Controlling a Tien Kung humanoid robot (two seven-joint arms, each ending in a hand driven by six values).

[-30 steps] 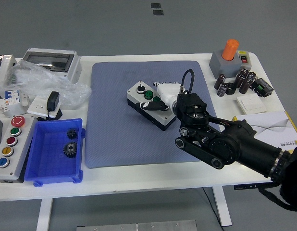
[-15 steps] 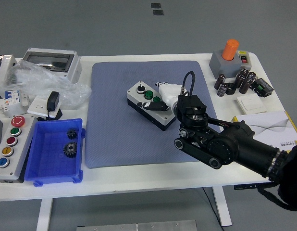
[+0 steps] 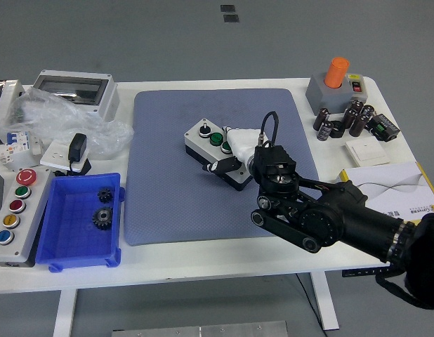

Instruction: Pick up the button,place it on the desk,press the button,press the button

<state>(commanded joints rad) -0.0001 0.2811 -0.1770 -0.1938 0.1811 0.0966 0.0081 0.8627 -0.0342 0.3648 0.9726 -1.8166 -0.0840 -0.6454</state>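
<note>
White fingers of the right robot hand [image 3: 236, 149] rest curled on the button box [image 3: 215, 151], mid blue mat [image 3: 168, 175]; firm grasp not discernible.

Button box [image 3: 215, 151]: a small rectangular control station with a light grey top plate and a black base, lying flat on the blue-grey mat [image 3: 168, 182] near its centre, long axis running diagonally from upper left to lower right. On the top plate, a small black-and-white selector knob [image 3: 204, 129] sits at the far-left end, and a round green push button [image 3: 216, 138] sits next to it. The right half of the box is partly hidden beneath the right hand [image 3: 234, 151], whose white-and-black fingers rest on it, but a second green button shows beside the first.
</note>
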